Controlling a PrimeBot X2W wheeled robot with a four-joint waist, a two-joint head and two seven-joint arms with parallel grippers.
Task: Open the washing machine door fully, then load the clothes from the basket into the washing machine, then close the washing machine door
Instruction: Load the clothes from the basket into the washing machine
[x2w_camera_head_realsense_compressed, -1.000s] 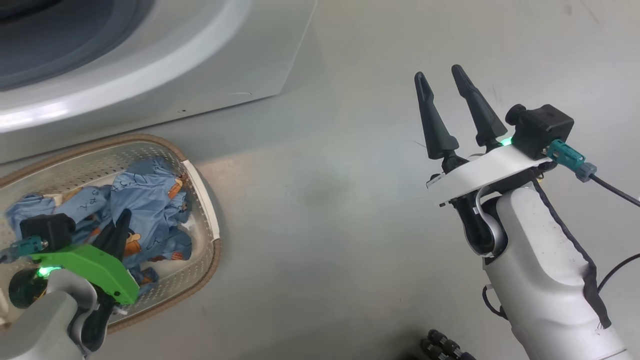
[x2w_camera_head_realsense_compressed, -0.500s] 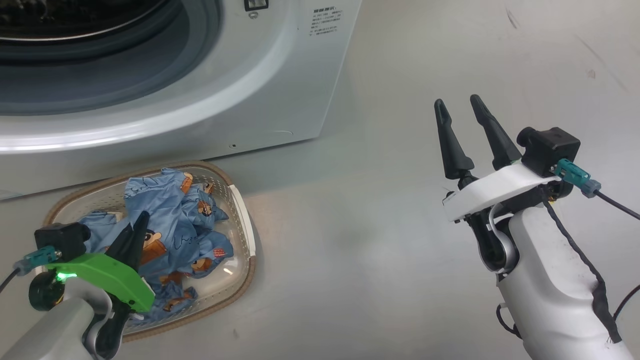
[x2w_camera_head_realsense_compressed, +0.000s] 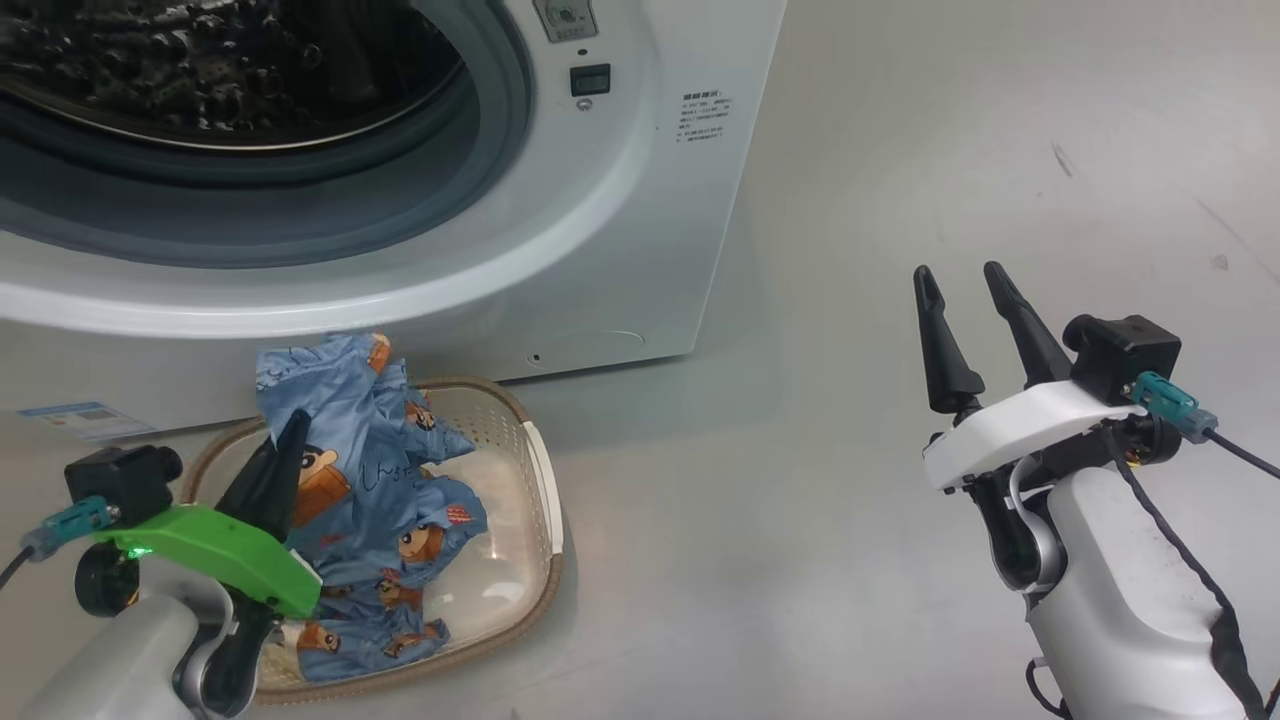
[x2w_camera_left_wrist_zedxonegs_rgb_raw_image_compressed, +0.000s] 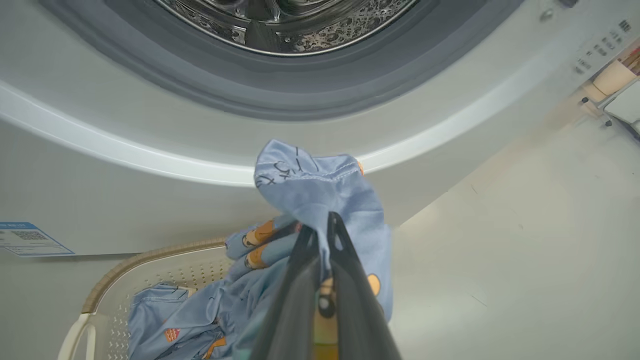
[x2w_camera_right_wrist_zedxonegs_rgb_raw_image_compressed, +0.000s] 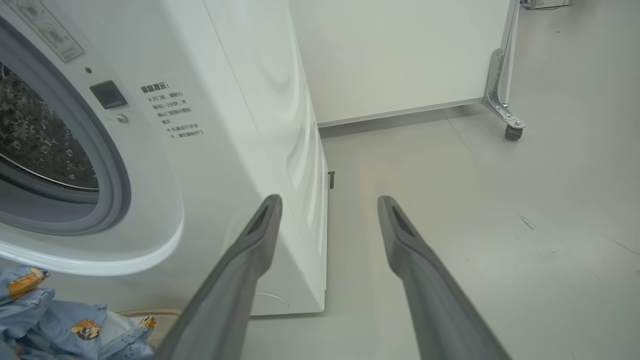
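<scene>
At the far left of the head view, a blue label (x2w_camera_head_realsense_compressed: 75, 420) is stuck low on the front of the washing machine (x2w_camera_head_realsense_compressed: 620, 230). Just to its right, the left gripper (x2w_camera_head_realsense_compressed: 296, 425) is clenched on a fold of the clothes (x2w_camera_head_realsense_compressed: 380, 470), its two dark fingers pressed together with light blue cloth pinched between them. The gripped part of the clothes stands up above the basket (x2w_camera_head_realsense_compressed: 535, 480), reaching the lower white front of the machine, while the rest trails down into the basket and lies on its bottom. The basket sits on the floor (x2w_camera_head_realsense_compressed: 800, 500) right in front of the washing machine, below its round opening. That opening is uncovered, showing the grey rubber ring (x2w_camera_head_realsense_compressed: 300, 210) and the perforated steel drum (x2w_camera_head_realsense_compressed: 200, 60) behind it. Farther right, past the machine's corner, the floor is bare grey. At the far right, the right gripper (x2w_camera_head_realsense_compressed: 956, 272) hangs over the floor, well apart from the basket, its fingers spread and grasping nothing.
</scene>
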